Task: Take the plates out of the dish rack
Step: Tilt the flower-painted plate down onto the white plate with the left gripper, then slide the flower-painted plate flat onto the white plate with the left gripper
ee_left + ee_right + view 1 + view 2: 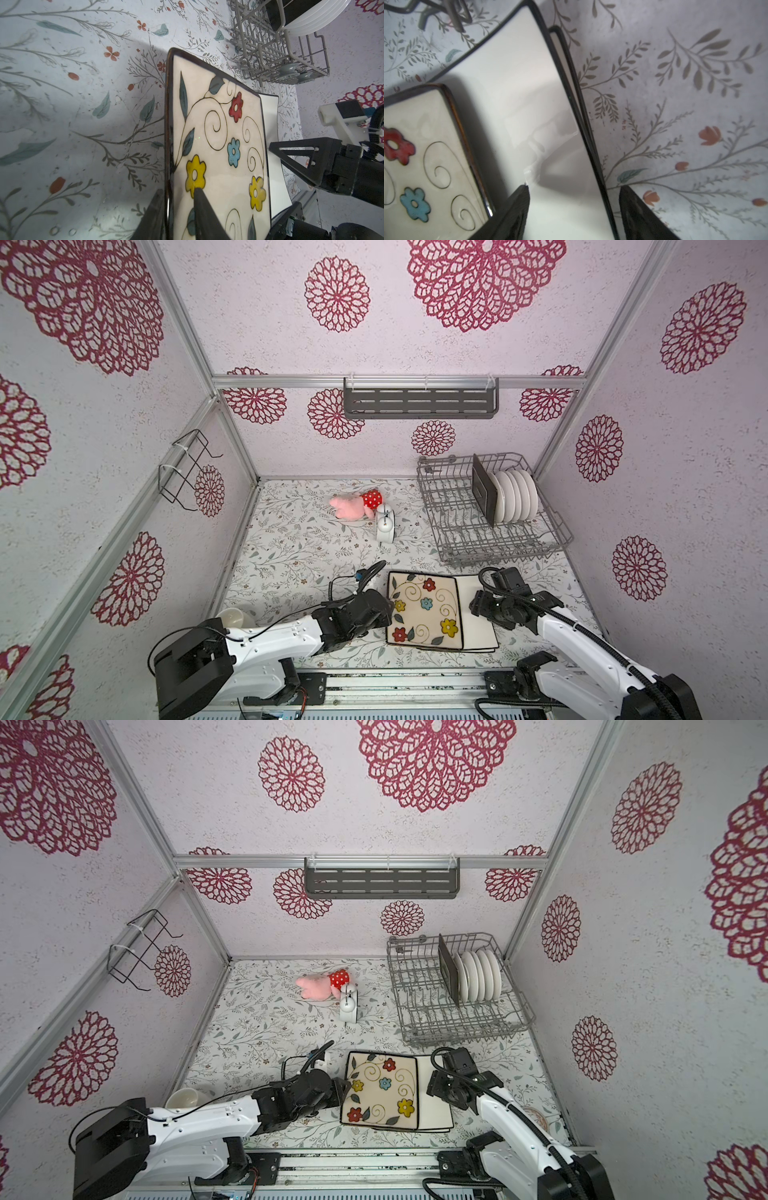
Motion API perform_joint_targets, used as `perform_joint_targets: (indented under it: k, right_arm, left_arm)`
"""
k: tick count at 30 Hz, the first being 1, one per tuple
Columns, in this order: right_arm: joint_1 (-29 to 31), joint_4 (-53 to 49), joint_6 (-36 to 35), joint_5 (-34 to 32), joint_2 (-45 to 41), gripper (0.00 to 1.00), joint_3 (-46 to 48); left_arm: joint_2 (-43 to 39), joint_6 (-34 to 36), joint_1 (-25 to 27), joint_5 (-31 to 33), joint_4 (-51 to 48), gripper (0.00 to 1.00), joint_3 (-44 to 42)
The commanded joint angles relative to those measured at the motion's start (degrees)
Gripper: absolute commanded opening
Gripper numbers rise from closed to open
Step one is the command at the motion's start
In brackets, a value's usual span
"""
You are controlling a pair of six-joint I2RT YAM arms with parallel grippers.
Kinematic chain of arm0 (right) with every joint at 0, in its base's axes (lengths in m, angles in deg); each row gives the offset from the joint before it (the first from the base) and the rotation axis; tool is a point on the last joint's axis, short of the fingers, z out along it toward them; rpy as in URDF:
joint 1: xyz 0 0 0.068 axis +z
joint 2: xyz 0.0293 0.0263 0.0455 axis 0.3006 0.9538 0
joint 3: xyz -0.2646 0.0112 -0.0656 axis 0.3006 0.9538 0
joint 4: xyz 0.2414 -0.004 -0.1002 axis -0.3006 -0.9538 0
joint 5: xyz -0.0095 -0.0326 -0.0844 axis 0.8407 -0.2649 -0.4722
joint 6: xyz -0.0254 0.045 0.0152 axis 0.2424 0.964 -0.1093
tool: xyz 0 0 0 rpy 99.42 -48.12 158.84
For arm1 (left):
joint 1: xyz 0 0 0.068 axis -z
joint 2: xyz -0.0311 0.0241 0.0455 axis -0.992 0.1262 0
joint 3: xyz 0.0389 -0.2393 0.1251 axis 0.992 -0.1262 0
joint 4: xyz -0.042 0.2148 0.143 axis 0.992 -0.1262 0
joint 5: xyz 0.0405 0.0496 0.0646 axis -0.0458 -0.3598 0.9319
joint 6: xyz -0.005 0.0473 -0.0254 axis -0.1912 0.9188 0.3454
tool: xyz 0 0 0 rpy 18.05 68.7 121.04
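The rack [557, 531] stood at the bench's [291, 551] far right corner. A dark plate [484, 493] stood upright on edge in its right half. A row of round plates [519, 497], also upright, stood packed close against the dark plate on the side toward the rack's right wall. The rack's left half held only tines.

Near the bench's front edge, about mid-width, lay a flat stack. The flowered plate [424, 614] lay on top, toward the stack's left. Under it were white plates [478, 635] with black rims, their right part uncovered. In the right wrist view two black-rimmed edges [571, 83] showed, one beneath the other.

The left tool [388, 610] was at the flowered plate's left edge. In the left wrist view its fingers [199, 207] straddled that rim, one over the plate's face by a yellow flower and one outside the edge. I could not tell whether they pinched the rim or stood free of it.

The right tool [478, 605] was at the stack's right edge with its jaws wide apart and holding nothing. In the right wrist view one finger [512, 212] was over the white surface, the other beyond the rim over the bench.

A pink toy [349, 508] and a clock [385, 526] lay touching near the far edge's middle. A mug [232, 618] sat near the front left corner.
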Motion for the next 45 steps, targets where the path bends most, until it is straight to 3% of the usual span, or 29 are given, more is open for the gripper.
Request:
perform_joint_targets:
  k: [1, 24, 29, 36, 45]
  right_arm:
    - [0.2, -0.4, -0.2, -0.3, -1.3, 0.72, 0.1]
    - [0.4, -0.8, 1.3, 1.3, -4.1, 0.52, 1.6]
    - [0.7, -1.5, 2.6, 1.7, -6.1, 0.52, 1.5]
    - [0.9, -1.5, 3.4, 2.9, -7.4, 0.68, 1.5]
    - [1.4, -1.8, 3.2, 2.9, -6.3, 0.69, 1.3]
  left_arm:
    - [1.3, 0.4, 0.5, -0.1, 1.9, 0.31, 1.7]
    - [7.4, 2.7, 0.5, -3.3, 0.6, 0.31, 6.7]
    - [9.3, 3.7, 0.5, -4.3, 0.3, 0.31, 8.3]
    - [11.7, 4.7, 0.5, -5.8, 0.1, 0.30, 10.2]
    - [14.3, 6.5, 0.5, -7.6, -0.4, 0.30, 12.9]
